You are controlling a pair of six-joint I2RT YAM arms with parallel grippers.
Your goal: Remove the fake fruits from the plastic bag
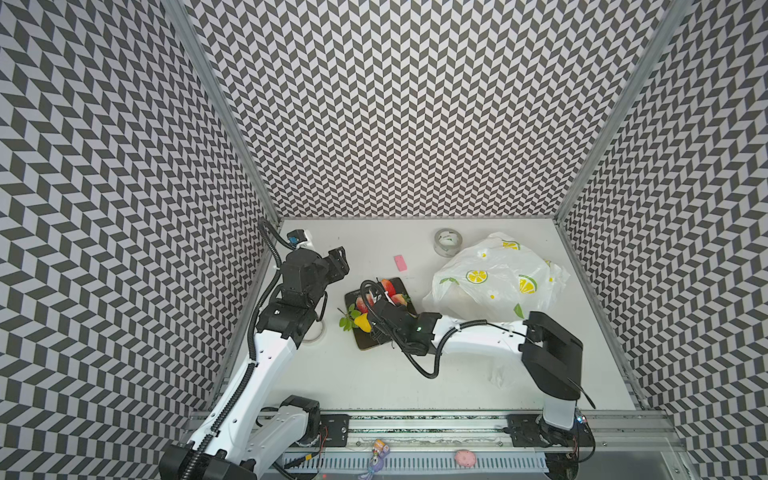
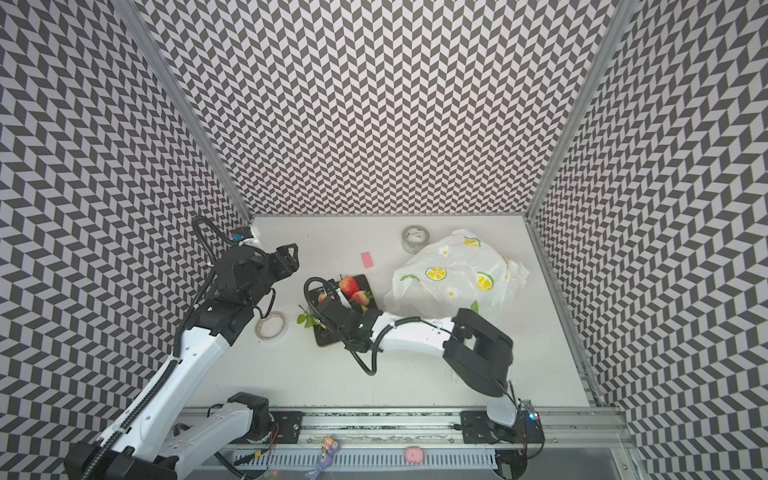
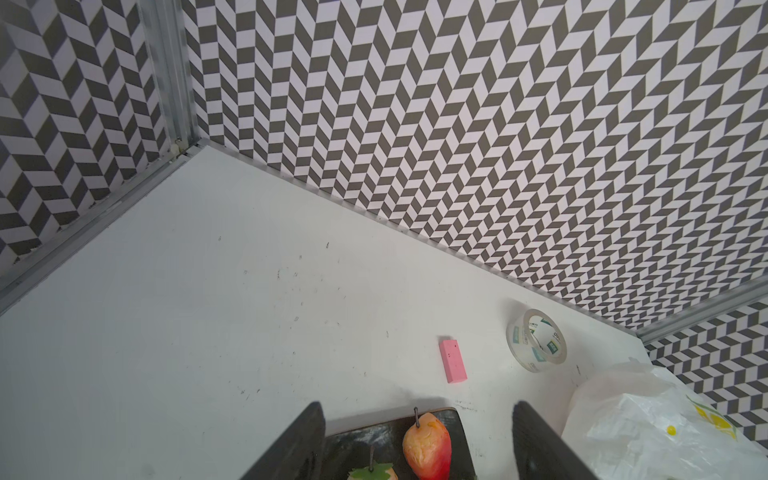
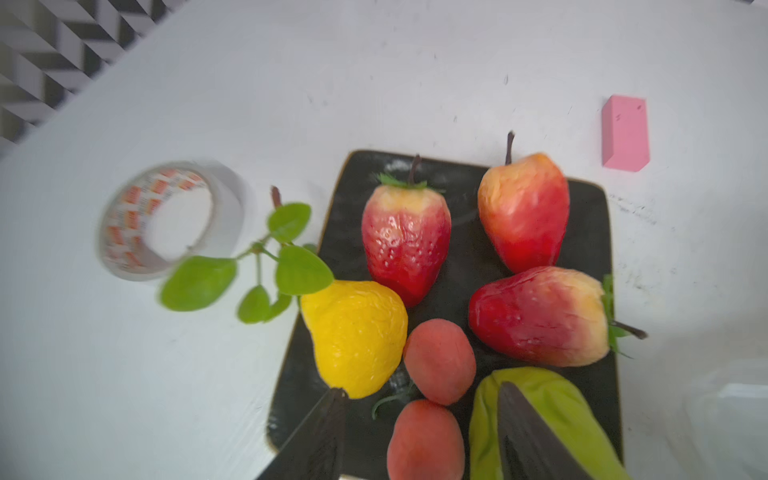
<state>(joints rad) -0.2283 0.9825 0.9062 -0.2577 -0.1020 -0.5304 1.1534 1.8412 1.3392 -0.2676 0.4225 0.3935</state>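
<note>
The left gripper [image 3: 417, 409] hangs left of the black tray [image 1: 368, 341], near its far corner. Its fingers are spread wide and nothing is between them. Also left of the tray lies a tape roll with red print [image 4: 124, 232], and the leaves of the yellow lemon [image 4: 357, 336] reach over the tray's left edge toward it.

On the tray I count seven fake fruits [image 4: 523, 212] — the lemon, three strawberries [image 4: 405, 245], two peach balls [image 4: 438, 361] and a green pear [image 4: 557, 392]. The right gripper [image 4: 422, 388] is low over the near end of the tray. Its fingers stand apart, one beside the lemon and one in front of the pear, and the peach ball between them is not pinched.

Beyond the tray lie a pink block [image 3: 453, 360] and a clear tape roll [image 3: 536, 345]. Right of the tray, apart from it, the plastic bag [image 1: 494, 278] lies slack and crumpled.

I judge the task almost finished, maybe finished. Whether a fruit is left inside I cannot tell, because no view shows the bag's mouth.

Only the right wrist view shows all seven fruits — in both top views the right arm covers the pear and the peach balls. The left wrist view gives one whole strawberry. The whole bag appears only in the top views.
</note>
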